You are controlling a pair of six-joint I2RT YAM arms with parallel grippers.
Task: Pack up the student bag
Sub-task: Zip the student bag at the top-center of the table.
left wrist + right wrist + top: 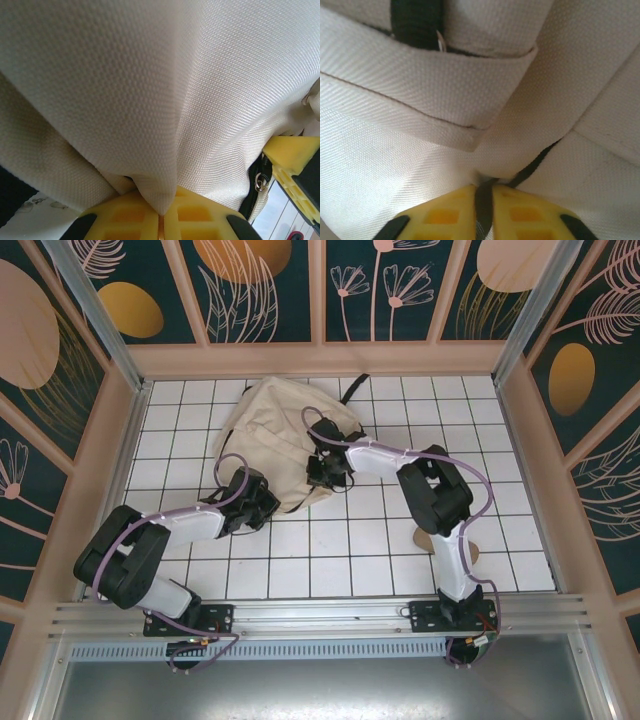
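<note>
Overhead, the left gripper (255, 502) sits at about 9 o'clock from the table's middle, against the near-left edge of the student bag (280, 435). Its wrist camera shows the yellow fingers (130, 217) pressed together on a fold of cream cloth, a firm pinch with no gap between them. That close view also gives a dark zipper band (250, 200) and a small metal pull (259, 182) at its 4 o'clock (neither can be made out from above).

The bag lies crumpled on the white tiled table (330, 560), spreading from the middle out toward 11 o'clock. Its long axis runs roughly 12 to 6, leaning slightly toward 11 and 5. A black strap (355, 385) pokes out at the bag's 1 o'clock corner; which end is the top I cannot tell. The far edge lies near the back wall (320, 358). Bare tiles lie open in a narrow column at 9 o'clock, more widely at 2 to 3 o'clock, and across the near strip at 6 o'clock between the two arms.

The right gripper (326, 472) rests on the bag's near-right part, close to the table's middle. Its wrist view shows what the overhead one cannot — the two fingers (530, 215) closed on a dark strip (483, 212) and the cloth round it, with black webbing (415, 22) at 11 o'clock.
</note>
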